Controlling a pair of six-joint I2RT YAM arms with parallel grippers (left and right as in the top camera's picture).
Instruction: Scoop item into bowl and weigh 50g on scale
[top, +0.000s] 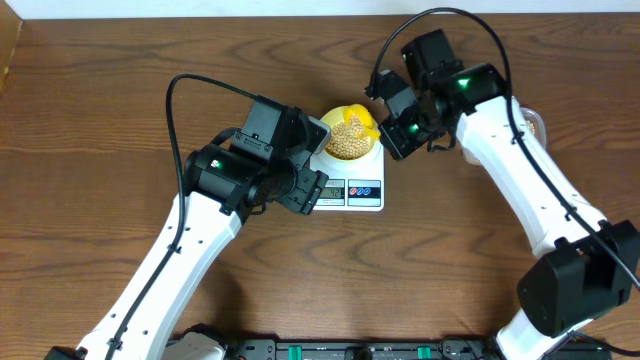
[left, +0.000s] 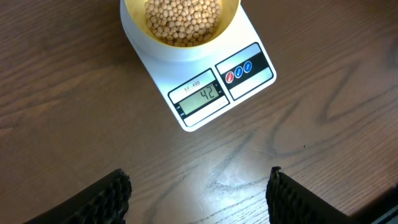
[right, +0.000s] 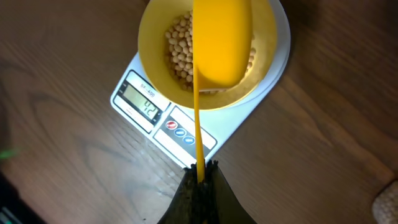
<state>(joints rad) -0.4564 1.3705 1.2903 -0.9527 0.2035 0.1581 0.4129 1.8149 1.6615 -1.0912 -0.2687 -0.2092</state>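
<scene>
Hiding many beans (right: 177, 53), perhaps touching them: scoop (right: 221, 43) gripped by right jaws; left jaws wide.

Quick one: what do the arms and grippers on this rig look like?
Left arm and right arm: white links, black joint housings, green wrist lights, black cables arching overhead. Left gripper and right gripper: black fingers, textured on the left.

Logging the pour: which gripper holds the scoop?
The right gripper, shut on the handle of the scoop, which is above the bowl. The left gripper is open and empty, near the front of the scale.
</scene>
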